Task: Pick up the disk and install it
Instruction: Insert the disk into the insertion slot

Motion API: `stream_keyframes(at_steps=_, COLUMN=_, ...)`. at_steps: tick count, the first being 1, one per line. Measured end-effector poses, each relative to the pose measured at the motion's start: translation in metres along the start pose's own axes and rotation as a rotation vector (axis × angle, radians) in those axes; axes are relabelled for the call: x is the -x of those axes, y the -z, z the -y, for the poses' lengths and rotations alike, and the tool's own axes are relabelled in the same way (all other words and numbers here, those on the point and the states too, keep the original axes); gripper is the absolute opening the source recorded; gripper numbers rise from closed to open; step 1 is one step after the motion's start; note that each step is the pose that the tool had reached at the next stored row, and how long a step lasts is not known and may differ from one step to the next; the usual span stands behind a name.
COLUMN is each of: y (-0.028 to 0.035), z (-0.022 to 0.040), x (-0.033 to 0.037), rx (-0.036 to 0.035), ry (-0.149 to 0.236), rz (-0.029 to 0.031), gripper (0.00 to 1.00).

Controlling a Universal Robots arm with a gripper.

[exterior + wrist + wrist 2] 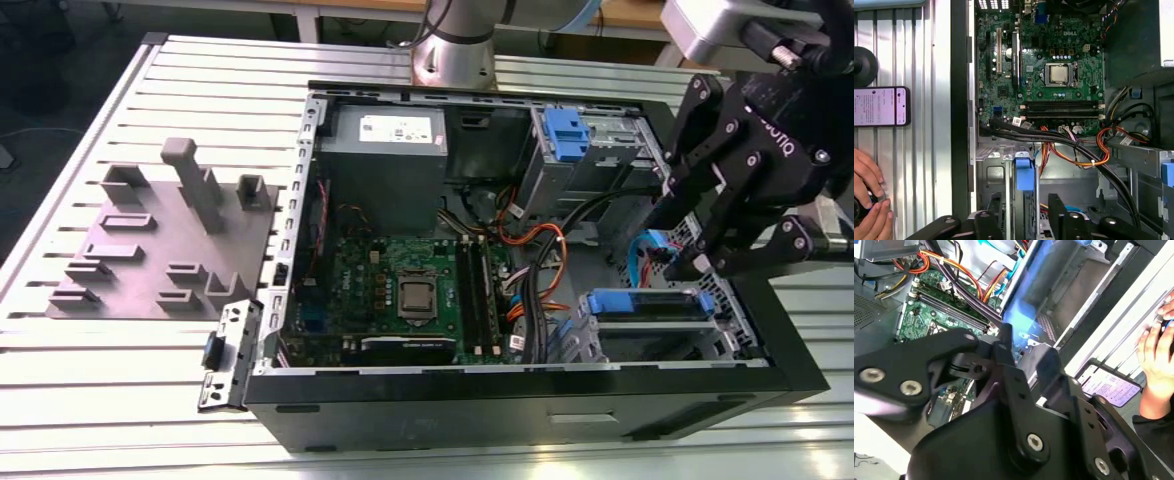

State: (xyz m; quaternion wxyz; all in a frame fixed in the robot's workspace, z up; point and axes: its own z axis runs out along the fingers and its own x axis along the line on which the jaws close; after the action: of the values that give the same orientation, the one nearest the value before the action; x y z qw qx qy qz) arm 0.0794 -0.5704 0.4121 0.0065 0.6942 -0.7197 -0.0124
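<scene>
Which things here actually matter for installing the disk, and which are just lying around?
Part of the job:
disk in its blue carrier; gripper, open, over it; computer case.

Just lying around:
phone on the table; grey fixture block; a person's hand; power supply box, mounted in the case.

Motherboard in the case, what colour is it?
The motherboard is green; clearest in the first wrist view.
</scene>
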Motion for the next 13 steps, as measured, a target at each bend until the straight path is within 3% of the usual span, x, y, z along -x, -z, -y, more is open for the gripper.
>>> stream_keyframes(at_steps=1, y=-0.0011, z=0.0001, x=0.0, rx=0.0, ry=0.0, rz=0.0, gripper=0.5)
stream_keyframes(at_steps=9, y=-0.0155, z=0.0004, x=-0.0002, rx=0.0, ry=0.0, rz=-0.0004, gripper=0.48)
stream_keyframes(at_steps=13, y=-0.0227, z=0.0006, x=-0.0002, rx=0.0, ry=0.0, rz=-0.0005, gripper=0.3)
